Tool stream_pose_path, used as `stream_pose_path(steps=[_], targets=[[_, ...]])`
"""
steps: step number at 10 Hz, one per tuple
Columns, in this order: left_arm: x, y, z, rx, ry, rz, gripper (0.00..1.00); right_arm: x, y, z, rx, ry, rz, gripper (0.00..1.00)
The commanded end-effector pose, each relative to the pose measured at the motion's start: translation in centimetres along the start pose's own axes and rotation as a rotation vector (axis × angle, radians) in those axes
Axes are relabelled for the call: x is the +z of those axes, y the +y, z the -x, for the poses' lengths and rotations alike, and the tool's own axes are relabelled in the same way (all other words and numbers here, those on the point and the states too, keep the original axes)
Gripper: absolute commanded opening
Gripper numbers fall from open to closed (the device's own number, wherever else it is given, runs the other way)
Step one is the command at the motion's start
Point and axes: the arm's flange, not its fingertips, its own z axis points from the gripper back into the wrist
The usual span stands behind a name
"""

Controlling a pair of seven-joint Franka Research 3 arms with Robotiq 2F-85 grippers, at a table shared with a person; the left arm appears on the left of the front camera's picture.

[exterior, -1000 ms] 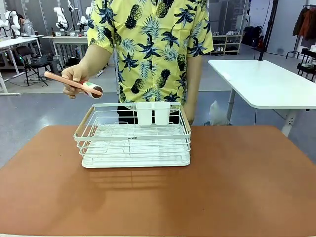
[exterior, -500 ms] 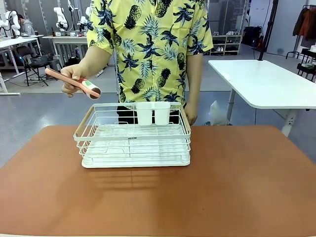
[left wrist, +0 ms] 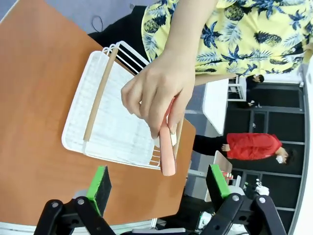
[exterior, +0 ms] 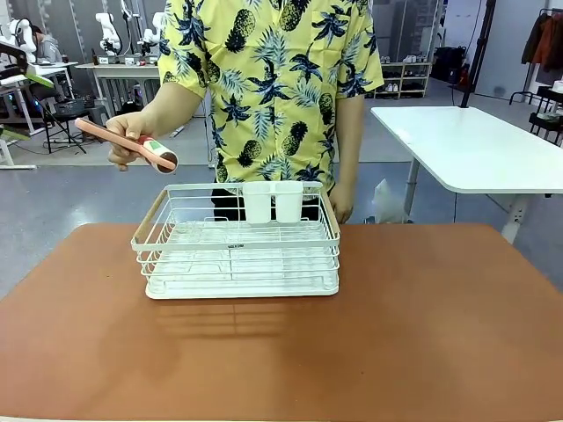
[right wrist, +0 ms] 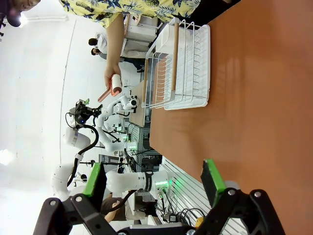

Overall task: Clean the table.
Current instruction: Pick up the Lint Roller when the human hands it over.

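Terracotta fills the near half of the front view: the table [exterior: 422, 334] looks bare apart from a white wire dish rack [exterior: 237, 251] at its far side. Any crumbs or dust on it are too fine to make out. Behind the rack a person's hand [exterior: 126, 132] holds out a pink-handled roller [exterior: 162, 156]. Its handle end is aimed at the left gripper [exterior: 19, 104], which is cut off by the picture edge, green pads wide apart.

From the left wrist, the jaws are spread with nothing in them. The handle's free end sits ahead of them, roughly midway between the pads and touching neither. The table lies far beyond the jaws, under the rack. The roll itself is mostly hidden behind the fingers [left wrist: 146, 105]. This looks like a handover. I would bring the jaws in wide, centre the bare handle end between the pads, close clear of the person's fingers, and pull away only once the hand lets go.

From the right wrist, the right gripper [right wrist: 152, 182] hangs spread and empty. The table is straight ahead of its jaws, with the rack and a tiny roller far beyond them.
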Motion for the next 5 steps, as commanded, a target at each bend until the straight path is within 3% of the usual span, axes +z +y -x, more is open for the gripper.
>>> stream_pose_path(steps=[1,5], targets=[[-1.6,-0.1,1.6,-0.017,-0.021,0.006,1.00,0.0,0.5,0.1,-0.001,-0.002,-0.013,1.00],[-4.4,-0.7,3.3,-0.036,-0.007,0.006,1.00,0.0,0.5,0.1,-0.001,-0.002,-0.013,1.00]])
